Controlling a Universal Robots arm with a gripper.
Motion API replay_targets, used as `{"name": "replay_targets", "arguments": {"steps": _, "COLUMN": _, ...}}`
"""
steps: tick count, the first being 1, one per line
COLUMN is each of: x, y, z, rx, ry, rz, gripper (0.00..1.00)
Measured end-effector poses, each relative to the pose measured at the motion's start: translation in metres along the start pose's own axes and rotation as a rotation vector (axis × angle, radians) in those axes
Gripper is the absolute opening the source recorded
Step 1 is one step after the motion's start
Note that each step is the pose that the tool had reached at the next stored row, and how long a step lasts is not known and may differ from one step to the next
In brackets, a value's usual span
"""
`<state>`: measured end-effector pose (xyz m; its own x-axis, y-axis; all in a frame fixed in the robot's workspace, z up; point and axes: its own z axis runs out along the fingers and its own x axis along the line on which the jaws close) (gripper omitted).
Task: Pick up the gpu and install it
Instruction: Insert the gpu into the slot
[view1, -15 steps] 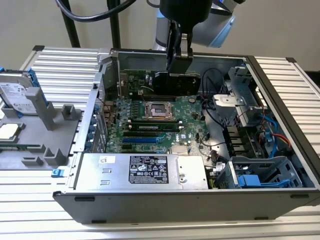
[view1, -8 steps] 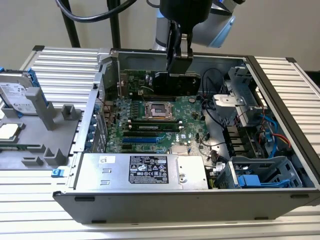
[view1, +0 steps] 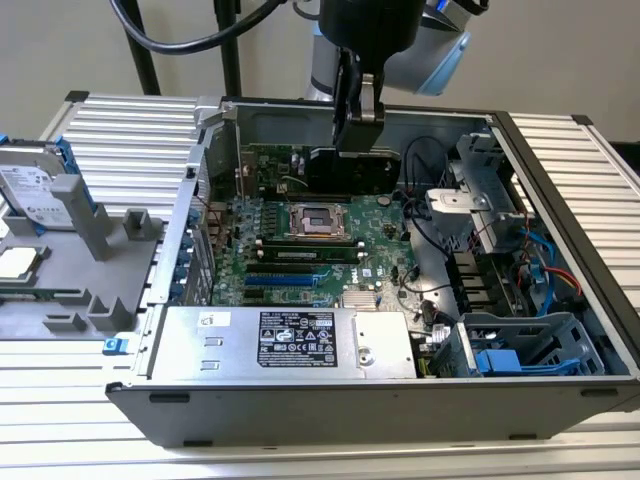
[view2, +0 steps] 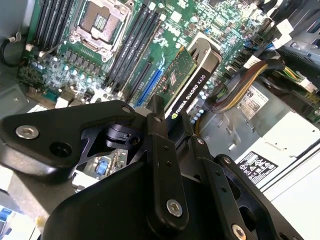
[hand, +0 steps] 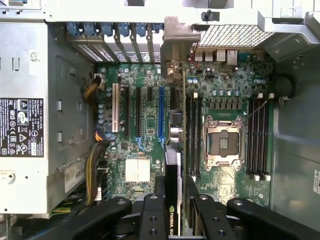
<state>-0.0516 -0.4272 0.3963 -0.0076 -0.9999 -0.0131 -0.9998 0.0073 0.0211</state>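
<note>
My gripper (view1: 355, 122) is shut on the gpu (view1: 348, 170), a flat card with a black cover. It holds the card on edge inside the open computer case, above the far part of the green motherboard (view1: 300, 262). In the first wrist view the gpu (hand: 172, 167) shows edge-on between my fingers (hand: 152, 210), and its silver end bracket (hand: 176, 37) points toward the case's slot wall. It hangs between the blue expansion slot (hand: 161, 115) and the RAM slots (hand: 191, 132). In the second wrist view the gpu (view2: 189, 82) sticks out past my gripper (view2: 174, 120), over the board.
A silver power supply (view1: 290, 340) fills the near side of the case. The CPU socket (view1: 317, 222) sits mid-board. Drive cages and cables (view1: 520, 345) crowd the exterior view's right. A hard drive (view1: 40, 195) and a grey fixture (view1: 90, 270) stand outside at the left.
</note>
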Motion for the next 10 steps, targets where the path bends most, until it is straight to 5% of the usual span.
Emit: {"name": "replay_targets", "arguments": {"steps": 10, "x": 0.0, "y": -0.0001, "z": 0.0026, "rx": 0.0001, "ry": -0.0001, "rz": 0.0, "gripper": 0.0}}
